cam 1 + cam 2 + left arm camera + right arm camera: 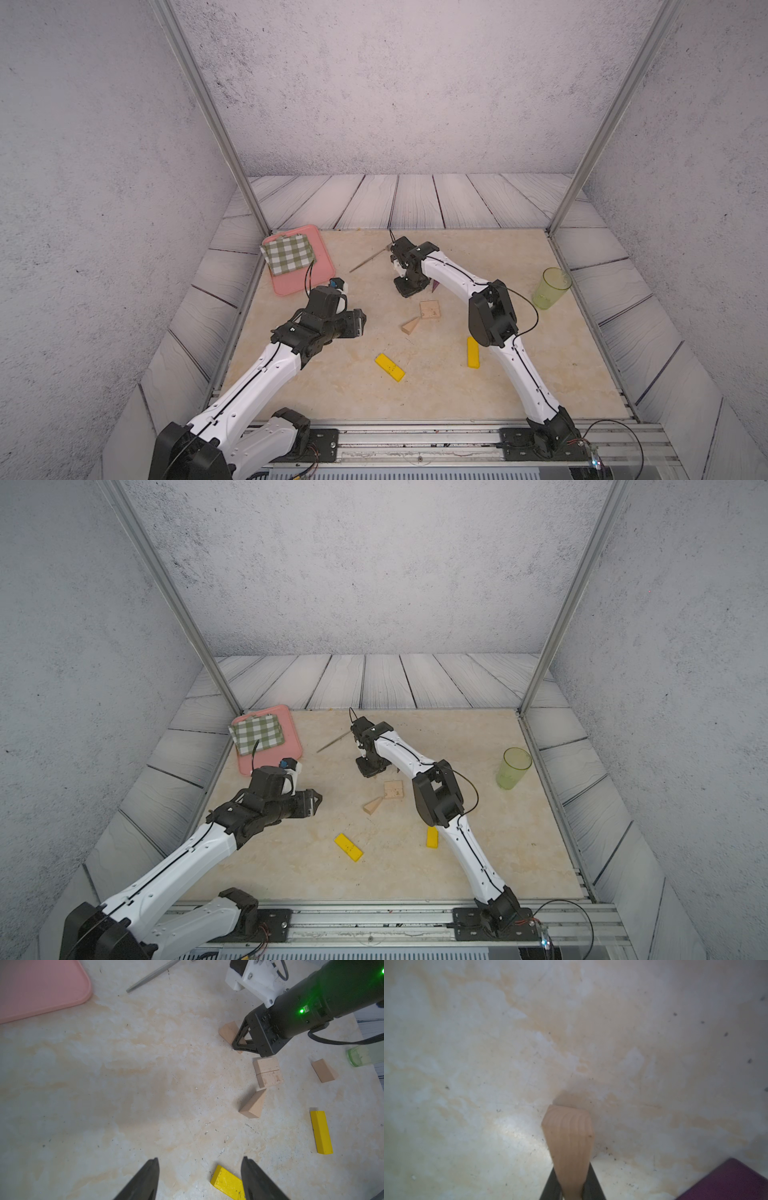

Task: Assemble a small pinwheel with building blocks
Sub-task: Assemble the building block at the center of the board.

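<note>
My right gripper (571, 1167) is shut on a tan wedge (569, 1142) low over the tabletop; in a top view it (409, 293) points down just behind the tan square (430, 309). That square is two tan blocks (268, 1073) lying side by side. A second tan wedge (411, 326) touches its near left corner, and a third (323, 1070) lies beyond it. The purple wedge (729, 1182) sits close beside the right gripper. Two yellow bars (389, 367) (473, 352) lie nearer the front. My left gripper (200, 1159) hangs open and empty beside one yellow bar (226, 1183).
A pink tray (316, 270) with a green checked cloth (286, 253) sits at the back left. A grey fork (368, 261) lies between the tray and the right arm. A green translucent cup (550, 286) stands at the right edge. Metal posts frame the table's back corners.
</note>
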Motion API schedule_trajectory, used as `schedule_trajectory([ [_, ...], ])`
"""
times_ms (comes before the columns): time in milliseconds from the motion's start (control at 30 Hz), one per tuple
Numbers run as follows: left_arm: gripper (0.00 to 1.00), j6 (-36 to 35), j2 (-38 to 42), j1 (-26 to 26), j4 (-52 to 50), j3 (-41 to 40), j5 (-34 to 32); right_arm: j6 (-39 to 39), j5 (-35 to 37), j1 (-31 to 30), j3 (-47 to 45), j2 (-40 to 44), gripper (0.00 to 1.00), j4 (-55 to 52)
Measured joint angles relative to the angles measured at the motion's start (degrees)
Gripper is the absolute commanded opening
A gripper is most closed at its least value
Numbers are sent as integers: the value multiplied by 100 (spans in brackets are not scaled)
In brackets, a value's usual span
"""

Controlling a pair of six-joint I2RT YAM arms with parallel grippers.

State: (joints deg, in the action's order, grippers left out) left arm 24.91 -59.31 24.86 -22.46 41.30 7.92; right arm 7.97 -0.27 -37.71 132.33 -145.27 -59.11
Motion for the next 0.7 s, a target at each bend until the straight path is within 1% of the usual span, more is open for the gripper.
schedule_trajectory([
  [200,68,0,-26,0,4,0,105,-79,79,-11,-348,179,6,214],
  [700,69,9,-39,0,0,0,179,-205,256,-37,-719,376,7,389],
])
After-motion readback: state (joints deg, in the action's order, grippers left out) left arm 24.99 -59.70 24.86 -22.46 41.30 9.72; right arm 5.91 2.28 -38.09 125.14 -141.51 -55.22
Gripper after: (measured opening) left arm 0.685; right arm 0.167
